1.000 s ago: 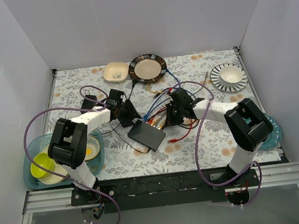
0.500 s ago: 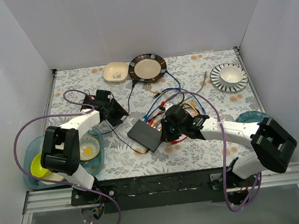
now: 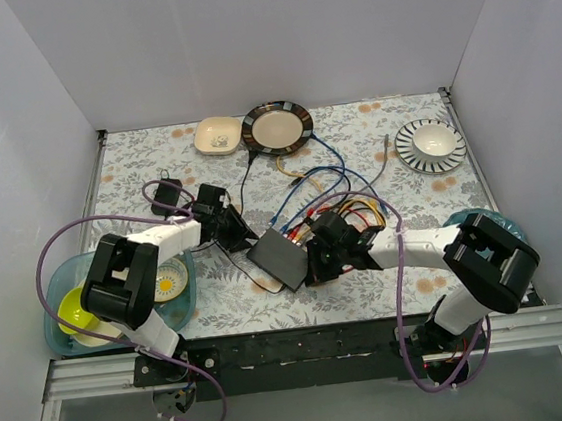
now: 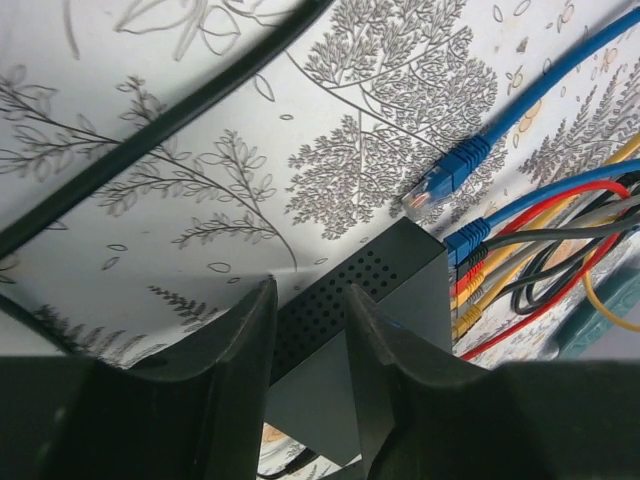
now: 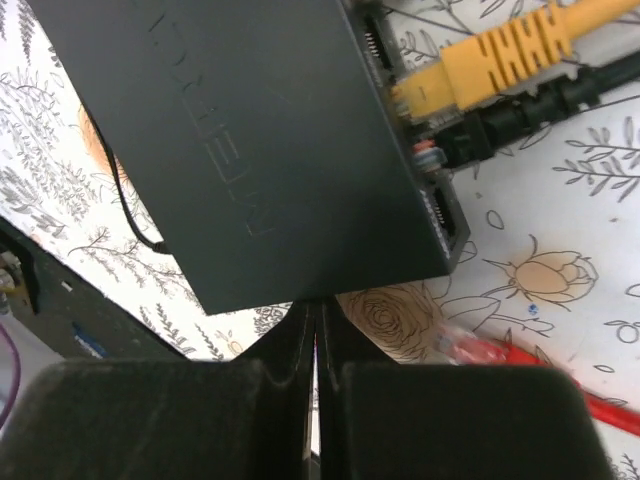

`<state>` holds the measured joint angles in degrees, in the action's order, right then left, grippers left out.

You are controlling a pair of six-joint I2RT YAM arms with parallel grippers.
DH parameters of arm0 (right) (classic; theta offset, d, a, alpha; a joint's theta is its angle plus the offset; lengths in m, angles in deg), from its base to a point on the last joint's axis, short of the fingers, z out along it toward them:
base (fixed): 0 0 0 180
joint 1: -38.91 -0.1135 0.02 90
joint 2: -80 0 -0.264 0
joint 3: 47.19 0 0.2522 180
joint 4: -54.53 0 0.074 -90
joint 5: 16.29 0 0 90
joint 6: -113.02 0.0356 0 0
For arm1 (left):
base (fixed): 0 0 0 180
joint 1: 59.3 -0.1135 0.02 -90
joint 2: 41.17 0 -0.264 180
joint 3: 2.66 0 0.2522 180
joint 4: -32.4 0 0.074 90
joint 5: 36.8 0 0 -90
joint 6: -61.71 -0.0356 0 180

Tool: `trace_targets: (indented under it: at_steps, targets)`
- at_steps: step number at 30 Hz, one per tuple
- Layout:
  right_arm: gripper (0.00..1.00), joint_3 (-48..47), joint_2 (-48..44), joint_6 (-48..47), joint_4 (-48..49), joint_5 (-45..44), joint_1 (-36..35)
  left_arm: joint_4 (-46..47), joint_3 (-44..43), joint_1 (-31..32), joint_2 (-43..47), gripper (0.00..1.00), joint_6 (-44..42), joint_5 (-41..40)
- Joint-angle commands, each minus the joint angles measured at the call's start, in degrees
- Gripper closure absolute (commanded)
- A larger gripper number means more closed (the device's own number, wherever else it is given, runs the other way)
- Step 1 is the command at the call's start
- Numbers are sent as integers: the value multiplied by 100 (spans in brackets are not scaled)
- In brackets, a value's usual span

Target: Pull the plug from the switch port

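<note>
Jaws spread, our left gripper (image 4: 307,300) faces the left end of the switch (image 4: 395,285); our right gripper (image 5: 318,322), jaws pressed together, hovers at its near-right corner.

**Top view:** fixed camera high behind the arm bases, looking down and forward over the whole table (image 3: 383,124) from a distance.

**Left wrist view:** low and close, looking past the left gripper (image 4: 308,292) at a vented side of the switch (image 4: 400,285).

**Right wrist view:** very close, looking past the right gripper (image 5: 318,308) across the switch's top and socket edge.

All three views share the switch and its plugged cables (image 4: 540,225).
</note>
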<state>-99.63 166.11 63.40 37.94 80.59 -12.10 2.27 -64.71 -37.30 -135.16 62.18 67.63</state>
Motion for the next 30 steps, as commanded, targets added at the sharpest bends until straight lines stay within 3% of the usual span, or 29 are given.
trace_targets:
  at_steps: [1, 10, 18, 25, 30]
  targets:
    - [99, -61, 283, 242, 608, 42, 143, -61, 268, 498, 145, 67, 119, 411]
    - [99, -333, 793, 207, 749, 156, 934, -25, 312, 578, 320, 65, 304, 191]
    - [99, -728, 1162, -47, 661, 235, 1602, -174, 198, 156, 391, 62, 216, 147]
    - [99, -1607, 1935, -276, 389, 411, 1629, -280, 22, -310, 417, 56, 84, 16]
    - [99, -1749, 1744, -373, -59, 140, 1637, -534, -268, -662, 610, 47, 23, -317]
